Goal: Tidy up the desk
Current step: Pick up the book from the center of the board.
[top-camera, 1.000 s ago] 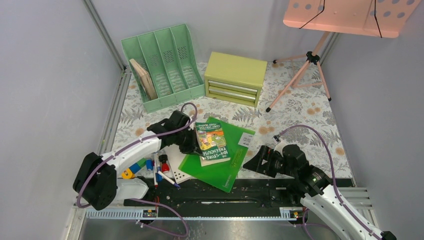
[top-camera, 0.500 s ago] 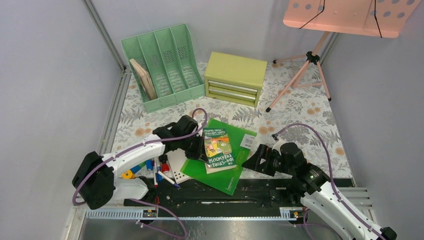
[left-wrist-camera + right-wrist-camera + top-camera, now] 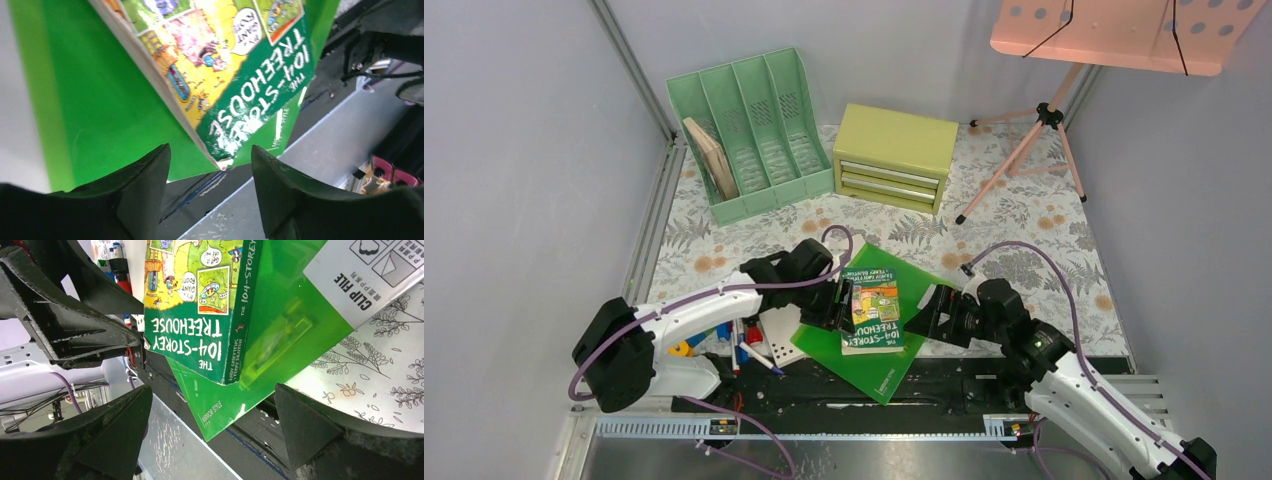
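The desk (image 3: 1024,220) has a pale fern-print cover. A green clip file (image 3: 879,365) lies at its near edge, its corner over the black rail. On the file lies a green and yellow book, "The 104-Storey Treehouse" (image 3: 876,310). My left gripper (image 3: 840,305) stands open at the book's left edge. In the left wrist view, the book's (image 3: 235,75) corner sits in the gap between the parted fingers (image 3: 145,190), touching neither. My right gripper (image 3: 929,315) is wide open just right of the file. In the right wrist view, the file's (image 3: 280,330) near corner lies between its fingers (image 3: 310,425).
A green magazine rack (image 3: 749,130) with a wooden board (image 3: 712,160) stands at the back left. A yellow-green drawer chest (image 3: 894,155) is beside it. A pink stand's tripod (image 3: 1034,150) is at the back right. Pens and a white pad (image 3: 759,335) lie under my left arm.
My left gripper pushed the book right and nearer, together with the green file under it, and its jaws have come apart. My right gripper has hardly moved.
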Controlling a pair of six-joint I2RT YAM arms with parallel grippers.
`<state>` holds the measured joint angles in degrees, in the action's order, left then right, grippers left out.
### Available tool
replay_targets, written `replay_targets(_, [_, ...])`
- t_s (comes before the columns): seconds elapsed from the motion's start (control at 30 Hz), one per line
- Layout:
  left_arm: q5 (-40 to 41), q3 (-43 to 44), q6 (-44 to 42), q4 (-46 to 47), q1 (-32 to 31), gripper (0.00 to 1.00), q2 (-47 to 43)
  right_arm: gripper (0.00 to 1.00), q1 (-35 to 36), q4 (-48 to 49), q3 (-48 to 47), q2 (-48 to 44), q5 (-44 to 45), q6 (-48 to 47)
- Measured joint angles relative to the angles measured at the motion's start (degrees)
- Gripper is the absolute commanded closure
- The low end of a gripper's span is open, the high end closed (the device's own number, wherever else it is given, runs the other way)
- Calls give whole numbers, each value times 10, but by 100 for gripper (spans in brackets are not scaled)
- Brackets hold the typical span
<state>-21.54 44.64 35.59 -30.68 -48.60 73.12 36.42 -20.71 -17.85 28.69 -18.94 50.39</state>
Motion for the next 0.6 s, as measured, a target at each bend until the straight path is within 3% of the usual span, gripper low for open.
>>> replay_targets(0.3, [68,-20,34,0,-1,29,-40,1,0,50,0,43,-7,0])
replay_targets(0.6, [34,-85,86,82,12,32,-31,1,0,125,20,74,-17,25])
